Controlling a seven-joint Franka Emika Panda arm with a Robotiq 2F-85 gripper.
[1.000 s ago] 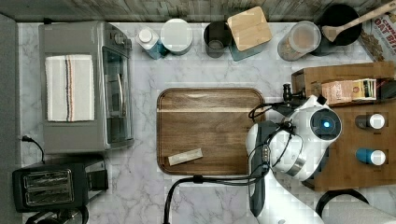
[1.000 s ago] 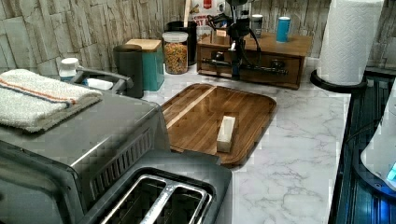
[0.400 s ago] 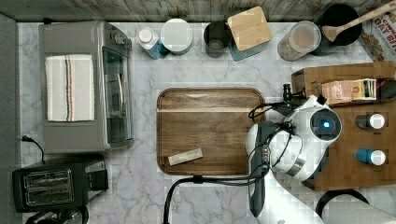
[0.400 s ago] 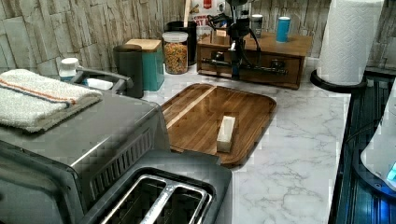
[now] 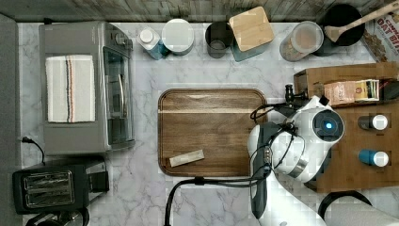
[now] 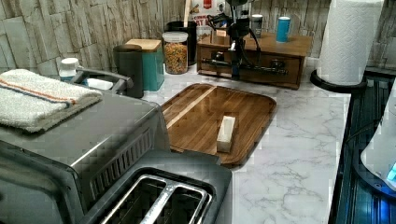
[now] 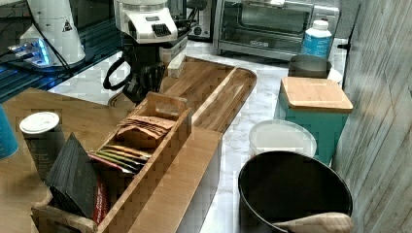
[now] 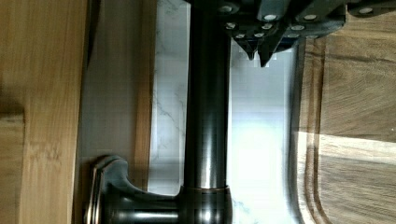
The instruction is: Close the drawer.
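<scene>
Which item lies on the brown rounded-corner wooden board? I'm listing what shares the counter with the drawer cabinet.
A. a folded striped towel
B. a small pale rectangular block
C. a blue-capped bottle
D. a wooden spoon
B: a small pale rectangular block lies on the brown rounded-corner wooden board, near the edge on the top view's bottom; the left view shows it there too, nothing else resting on that board.

White rounded arm [image 5: 301, 150], black cables, blue glowing ring; black pincer [image 8: 261, 51], silver screws.
</scene>
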